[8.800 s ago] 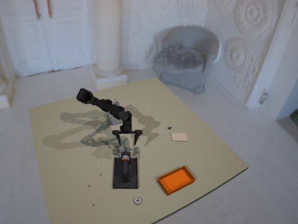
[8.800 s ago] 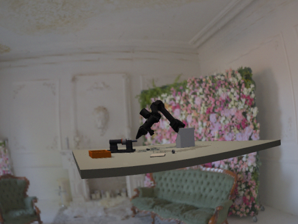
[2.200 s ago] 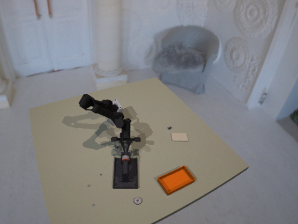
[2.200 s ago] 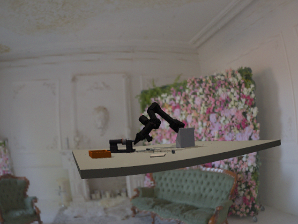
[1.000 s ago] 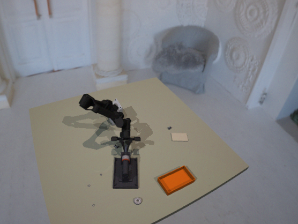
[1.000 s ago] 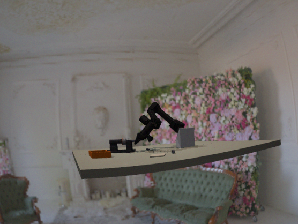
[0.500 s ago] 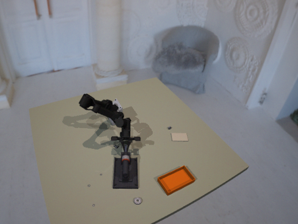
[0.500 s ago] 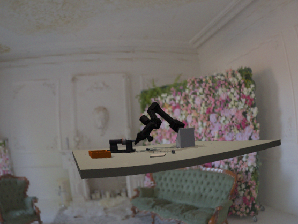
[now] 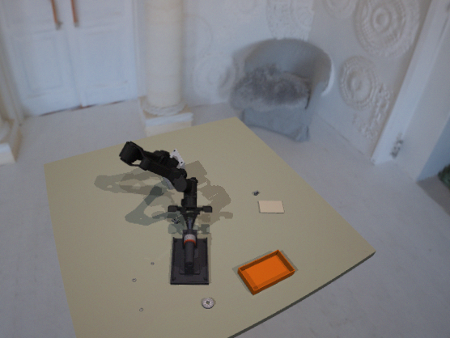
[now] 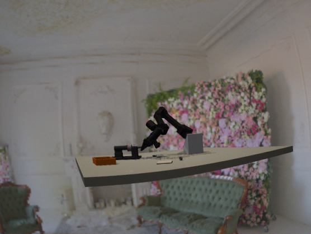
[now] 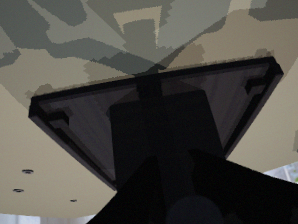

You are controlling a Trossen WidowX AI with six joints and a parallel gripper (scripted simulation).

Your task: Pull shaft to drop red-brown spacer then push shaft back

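Observation:
The dark housing (image 9: 188, 256) (image 10: 120, 148) stands on a black base plate (image 9: 176, 279) (image 11: 95, 130). A red-orange ring (image 9: 189, 242) (image 10: 127, 148), which looks like the red-brown spacer, sits on the shaft line against the housing's near end. A pale grey ring (image 9: 189, 237) is beside it, toward the gripper. My gripper (image 9: 189, 225) (image 10: 141, 149) (image 11: 173, 163) is shut on the shaft's outer end, just outside the smaller upright support (image 10: 135, 153). The shaft (image 10: 139, 147) is mostly hidden by the supports and fingers. The wrist view is too dark to show the spacers.
An orange tray (image 9: 267, 272) (image 10: 104, 160) stands beside the fixture. A beige plate (image 9: 271, 206) (image 10: 164, 162) and a small dark part (image 9: 256, 192) (image 10: 180, 158) lie farther off. A pale disc (image 9: 207, 302) and several small rings lie near the fixture. A grey block (image 10: 194, 144) stands near the arm's base.

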